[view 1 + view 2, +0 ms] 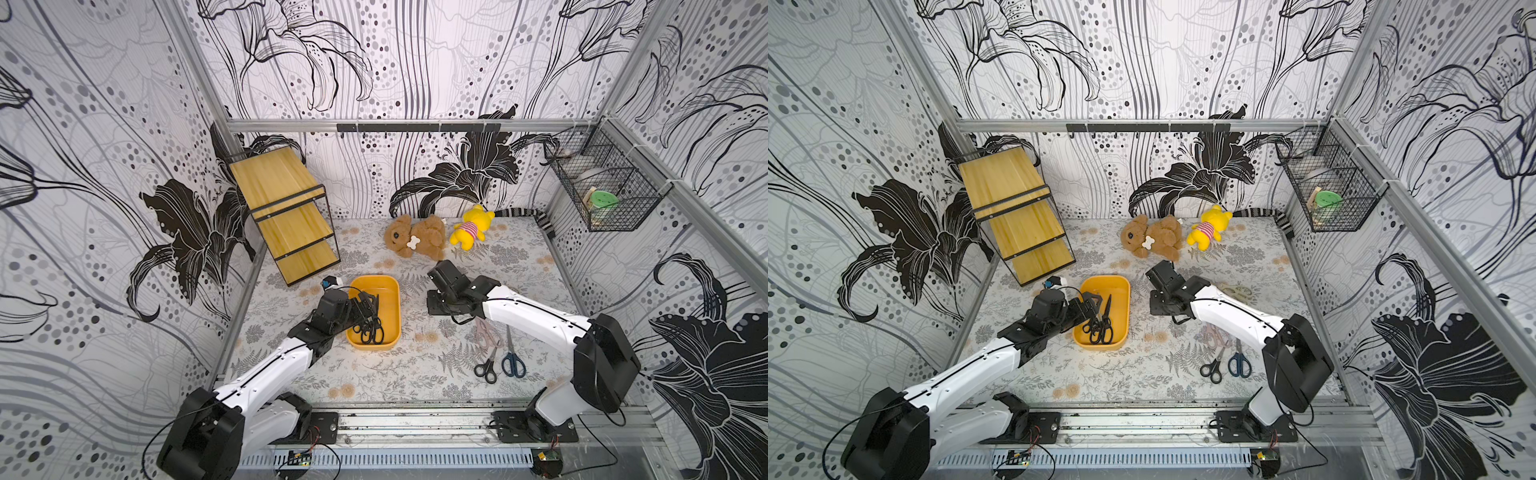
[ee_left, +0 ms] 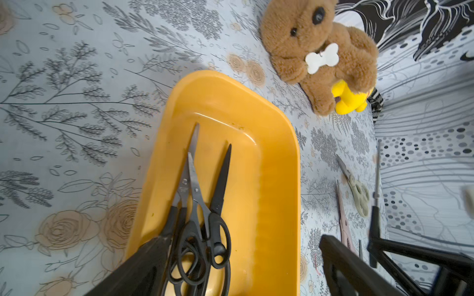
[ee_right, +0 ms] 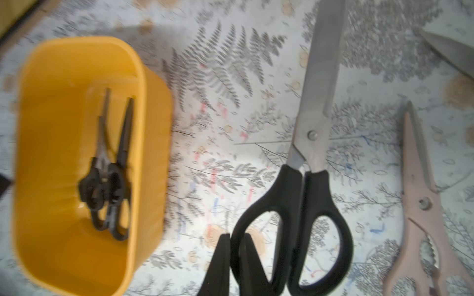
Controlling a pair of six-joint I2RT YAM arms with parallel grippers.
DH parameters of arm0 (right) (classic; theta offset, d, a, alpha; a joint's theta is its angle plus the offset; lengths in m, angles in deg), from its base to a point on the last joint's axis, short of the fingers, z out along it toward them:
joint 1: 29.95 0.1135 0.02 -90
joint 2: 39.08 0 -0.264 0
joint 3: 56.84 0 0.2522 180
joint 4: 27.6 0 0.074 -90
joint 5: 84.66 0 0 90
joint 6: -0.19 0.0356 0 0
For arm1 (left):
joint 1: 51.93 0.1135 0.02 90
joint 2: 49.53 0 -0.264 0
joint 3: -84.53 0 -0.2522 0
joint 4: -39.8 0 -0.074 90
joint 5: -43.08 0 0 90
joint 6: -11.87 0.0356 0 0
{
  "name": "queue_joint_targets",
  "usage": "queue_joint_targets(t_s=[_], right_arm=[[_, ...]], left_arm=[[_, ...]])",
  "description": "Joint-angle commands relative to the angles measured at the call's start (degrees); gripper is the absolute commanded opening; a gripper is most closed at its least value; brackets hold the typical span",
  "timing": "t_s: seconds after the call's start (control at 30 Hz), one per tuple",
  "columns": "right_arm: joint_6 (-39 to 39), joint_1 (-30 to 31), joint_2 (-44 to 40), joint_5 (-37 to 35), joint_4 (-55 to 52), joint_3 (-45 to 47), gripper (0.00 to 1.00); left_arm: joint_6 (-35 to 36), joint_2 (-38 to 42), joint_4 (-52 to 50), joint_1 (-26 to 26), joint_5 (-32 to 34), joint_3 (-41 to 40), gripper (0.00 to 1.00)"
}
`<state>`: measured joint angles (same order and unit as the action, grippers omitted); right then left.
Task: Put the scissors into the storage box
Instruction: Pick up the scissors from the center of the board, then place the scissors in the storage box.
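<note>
In both top views the storage box [image 1: 388, 299] sits on the bench [image 1: 415, 374] holding black scissors [image 1: 371, 330]; the left wrist view shows the left pincer [image 2: 245, 239] spread above it; the right wrist view shows the right pincer [image 3: 236, 237] pinching a large pair [image 3: 315, 102] by its handle ring.

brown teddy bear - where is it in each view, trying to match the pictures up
In a top view: brown teddy bear at the back, beside the yellow plush toy.
In a top view: same place, beside that toy.
Left wrist: past the far end of the storage box, partly covering the yellow plush toy.
Right wrist: not in it.
Shared landmark: the storage box, in all four views.
</note>
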<state>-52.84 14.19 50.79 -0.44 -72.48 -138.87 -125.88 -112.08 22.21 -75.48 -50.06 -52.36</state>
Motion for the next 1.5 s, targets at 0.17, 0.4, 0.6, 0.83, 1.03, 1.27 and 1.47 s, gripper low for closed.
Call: queue_joint_targets(t_s=[0.17, 0.4, 0.6, 0.83, 1.03, 1.27, 1.47], right_arm=[[2.1, 8.2, 4.1, -2.1, 0.1, -10.9, 0.00], [3.7, 13.6, 11.9, -0.1, 2.6, -17.1, 0.00], [5.8, 17.1, 17.3, 2.2, 3.8, -19.4, 0.00], [7.8, 18.5, 22.5, 5.0, 5.9, -19.4, 0.00], [9.3, 18.7, 26.4, 3.2, 5.8, -21.2, 0.02], [9.6, 18.6, 29.1, 1.7, 4.0, -22.6, 0.15], [8.9, 18.7, 27.6, 0.7, 4.3, -22.2, 0.32]], left_arm=[[-1.5, 3.6, 3.9, 12.1, -7.0, -5.4, 0.97], [-2.0, 5.6, 4.4, 19.4, -9.6, -9.6, 0.97], [-4.0, 5.8, 6.6, 22.4, -12.0, -12.2, 0.97], [-3.7, 6.3, 5.9, 22.8, -12.7, -12.0, 0.97], [-3.3, 8.2, 4.5, 22.8, -12.5, -12.3, 0.97], [-2.4, 10.0, 2.7, 22.8, -11.8, -12.7, 0.97], [-2.4, 10.1, 2.7, 22.8, -11.9, -12.8, 0.97]])
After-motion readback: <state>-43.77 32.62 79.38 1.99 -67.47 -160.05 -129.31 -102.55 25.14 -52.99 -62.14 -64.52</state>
